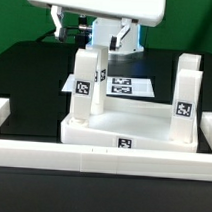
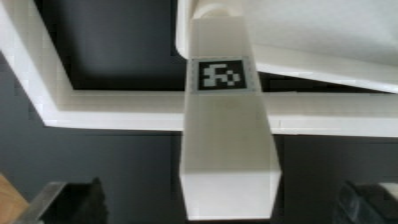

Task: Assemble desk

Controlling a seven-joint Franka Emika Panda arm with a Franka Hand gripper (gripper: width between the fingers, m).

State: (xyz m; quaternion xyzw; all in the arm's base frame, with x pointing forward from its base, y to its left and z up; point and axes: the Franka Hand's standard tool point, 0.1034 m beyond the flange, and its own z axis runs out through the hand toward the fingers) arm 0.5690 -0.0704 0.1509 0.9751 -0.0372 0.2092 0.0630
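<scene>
The white tabletop (image 1: 123, 130) lies in the middle of the table with its raised rim up. Four tagged legs stand upright in it, two toward the exterior view's left (image 1: 85, 85) and two toward its right (image 1: 185, 95). My gripper (image 1: 94, 38) hangs right over the top of one of the left legs. In the wrist view that leg (image 2: 228, 130) runs between my dark fingers (image 2: 71, 200), with a clear gap on each side. My gripper (image 2: 222, 207) is open and holds nothing. Part of the tabletop (image 2: 320, 40) shows behind the leg.
White border rails run along the front (image 1: 92, 158) and the exterior view's left (image 1: 0, 114), and show as an L-shaped corner (image 2: 107, 108) in the wrist view. The marker board (image 1: 123, 86) lies flat behind the tabletop.
</scene>
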